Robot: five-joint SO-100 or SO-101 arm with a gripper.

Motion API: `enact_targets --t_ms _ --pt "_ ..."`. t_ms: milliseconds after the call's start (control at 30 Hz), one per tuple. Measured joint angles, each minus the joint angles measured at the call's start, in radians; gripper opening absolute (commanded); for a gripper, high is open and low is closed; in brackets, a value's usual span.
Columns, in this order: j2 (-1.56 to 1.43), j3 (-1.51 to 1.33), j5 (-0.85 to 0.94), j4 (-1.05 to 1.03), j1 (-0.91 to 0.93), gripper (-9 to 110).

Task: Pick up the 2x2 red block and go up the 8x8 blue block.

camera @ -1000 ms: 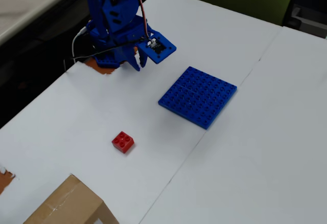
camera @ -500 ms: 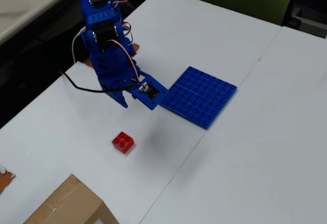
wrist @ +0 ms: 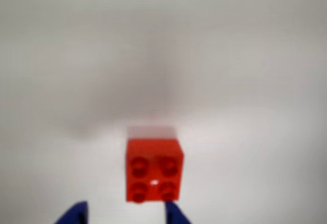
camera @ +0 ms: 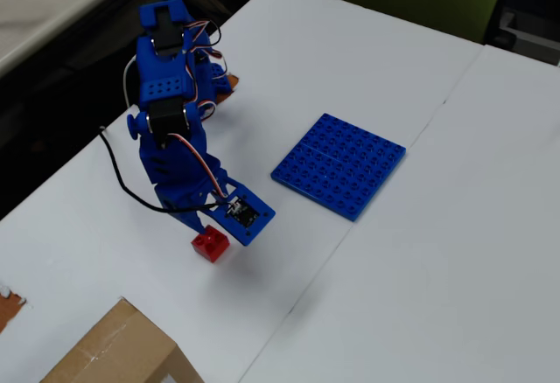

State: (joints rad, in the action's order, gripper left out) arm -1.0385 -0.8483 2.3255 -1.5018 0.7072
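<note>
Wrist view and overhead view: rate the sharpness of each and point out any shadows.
Wrist view: soft and out of focus overall; the red 2x2 block has fuzzy edges and smeared studs, and a diffuse grey shadow lies on the table above it. Overhead view: much sharper; studs on the blue baseplate read individually, lighting is even, and only a faint shadow shows beside the gripper.

In the overhead view the arm (camera: 175, 156) has swung away from the far left edge of the table (camera: 420, 252) and reached out and down toward the near side. Its gripper (camera: 213, 226), formerly hanging beside the blue plate (camera: 339, 164), now sits right over the red brick (camera: 208, 245), partly covering it.
</note>
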Motion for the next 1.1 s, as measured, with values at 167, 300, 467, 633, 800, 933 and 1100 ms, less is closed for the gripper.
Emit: enact_targets --t_ms 167,300,467,633,800,933,1100 --pt "0.040 0.006 0.028 0.041 0.006 20" --pt "0.057 0.020 0.060 0.054 0.017 20" --pt "0.083 0.028 0.069 0.061 0.025 21" --pt "0.089 0.028 0.078 0.069 0.029 21" --pt "0.089 0.031 0.097 0.069 0.040 22" --pt "0.097 0.032 0.114 0.069 0.051 22" --pt "0.115 0.034 0.133 0.069 0.055 25"
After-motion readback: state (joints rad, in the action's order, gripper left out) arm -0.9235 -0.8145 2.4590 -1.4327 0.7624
